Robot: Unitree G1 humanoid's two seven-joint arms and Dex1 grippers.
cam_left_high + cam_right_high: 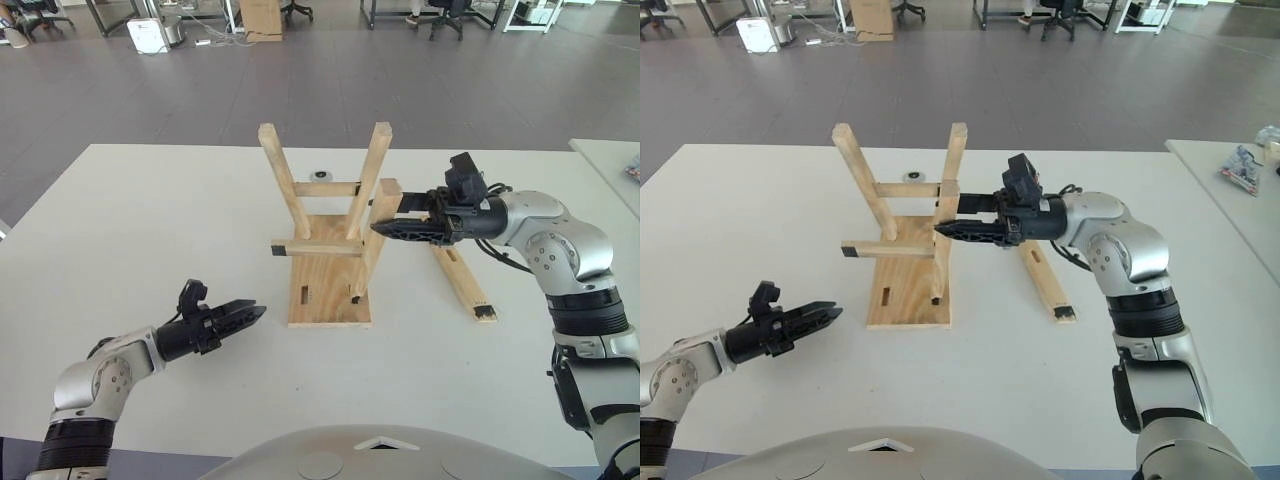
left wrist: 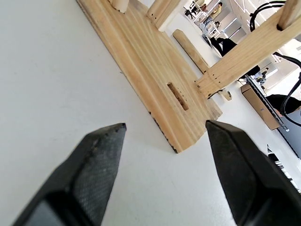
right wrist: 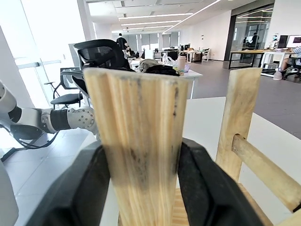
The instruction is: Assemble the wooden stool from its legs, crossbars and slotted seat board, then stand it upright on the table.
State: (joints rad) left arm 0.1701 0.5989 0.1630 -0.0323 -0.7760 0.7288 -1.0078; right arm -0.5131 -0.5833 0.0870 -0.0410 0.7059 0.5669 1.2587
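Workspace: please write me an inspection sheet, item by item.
Surface: white table, no stains seen.
Job's things: seat board flat; two legs joined by a crossbar and a third leg with second crossbar stand on it, leaning; fourth leg loose at right.
Clutter: small round object behind the board.
Grippers: left gripper open, apart from the board; right gripper shut on third leg.
Cables: black cable at right wrist.
Surroundings: grey floor, office chairs; second table at right.

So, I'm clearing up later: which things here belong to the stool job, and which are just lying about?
Job: seat board, upright legs, crossbars, held leg in right gripper, loose leg.
Lying about: small round object behind stool, packet on side table.
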